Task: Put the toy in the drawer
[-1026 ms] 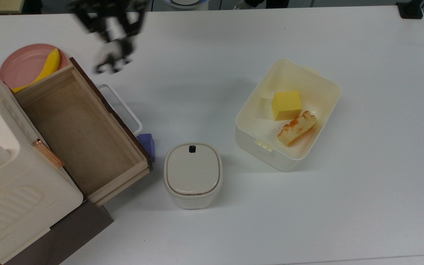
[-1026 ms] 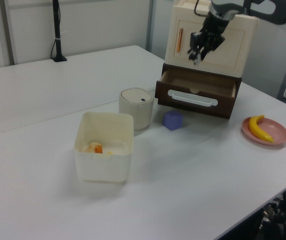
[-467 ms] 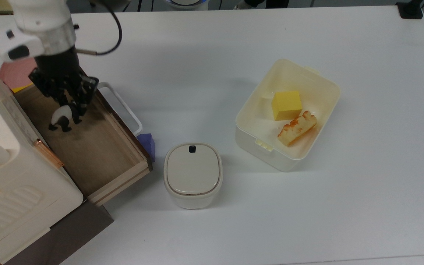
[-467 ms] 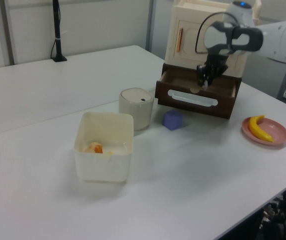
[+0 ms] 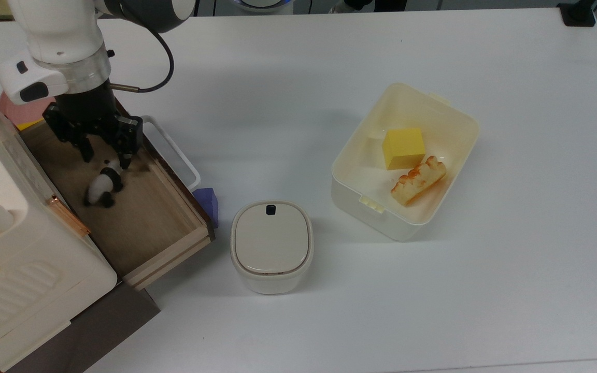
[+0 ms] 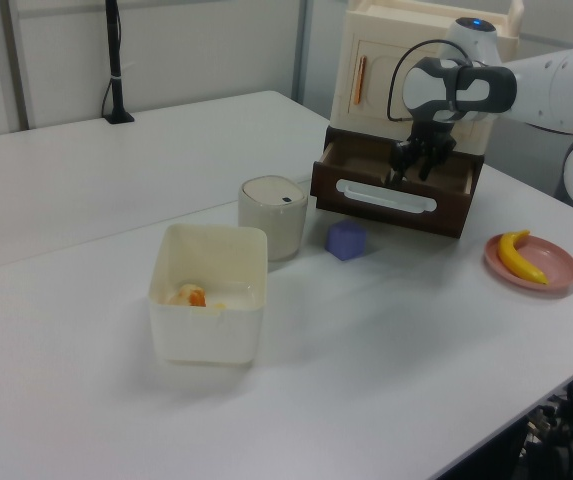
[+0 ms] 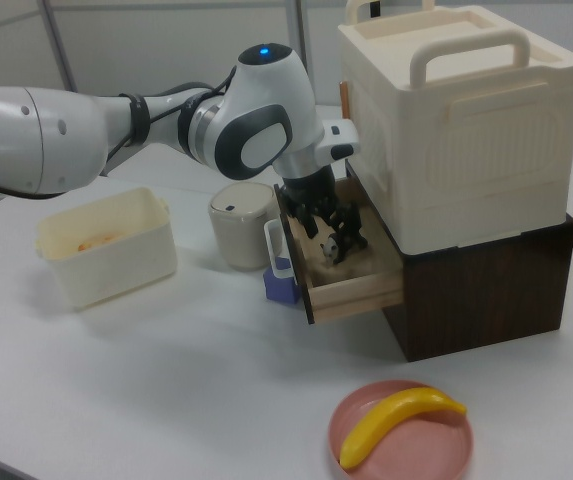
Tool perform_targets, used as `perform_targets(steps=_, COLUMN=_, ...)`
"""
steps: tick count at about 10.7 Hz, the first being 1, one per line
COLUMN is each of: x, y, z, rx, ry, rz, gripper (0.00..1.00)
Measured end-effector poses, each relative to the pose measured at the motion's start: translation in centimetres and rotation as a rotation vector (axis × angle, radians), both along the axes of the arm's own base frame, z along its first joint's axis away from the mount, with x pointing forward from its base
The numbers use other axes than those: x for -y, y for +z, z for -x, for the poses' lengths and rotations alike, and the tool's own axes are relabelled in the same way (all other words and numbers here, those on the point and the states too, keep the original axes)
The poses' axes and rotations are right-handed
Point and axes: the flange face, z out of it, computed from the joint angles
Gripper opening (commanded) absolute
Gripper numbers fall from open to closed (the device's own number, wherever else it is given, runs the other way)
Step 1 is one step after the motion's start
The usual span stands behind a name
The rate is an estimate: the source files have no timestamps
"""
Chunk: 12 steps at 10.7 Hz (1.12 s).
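Where our gripper (image 5: pixel 105 154) hangs with fingers spread and empty, we see the toy (image 5: pixel 102 185), a black-and-white panda, lying inside the drawer (image 5: pixel 138 228) about midway between its front and back.

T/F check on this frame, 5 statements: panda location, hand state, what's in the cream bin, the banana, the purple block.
1. The panda toy lies on the floor of the open drawer. True.
2. The hand is shut on the panda toy. False: its fingers are spread, and the toy lies free beside them in the top view.
3. The cream bin holds a yellow cube and a toy pastry. True.
4. The banana lies inside the drawer. False: it lies on the pink plate, outside the drawer.
5. The purple block sits on top of the lidded canister. False: it stands on the table by the drawer's front, next to the canister.
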Motion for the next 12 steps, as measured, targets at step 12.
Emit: perform_targets(steps=12, x=-16.1, y=15.2, z=9.0, rx=-0.227, ry=0.122, rz=-0.119, gripper=1.00)
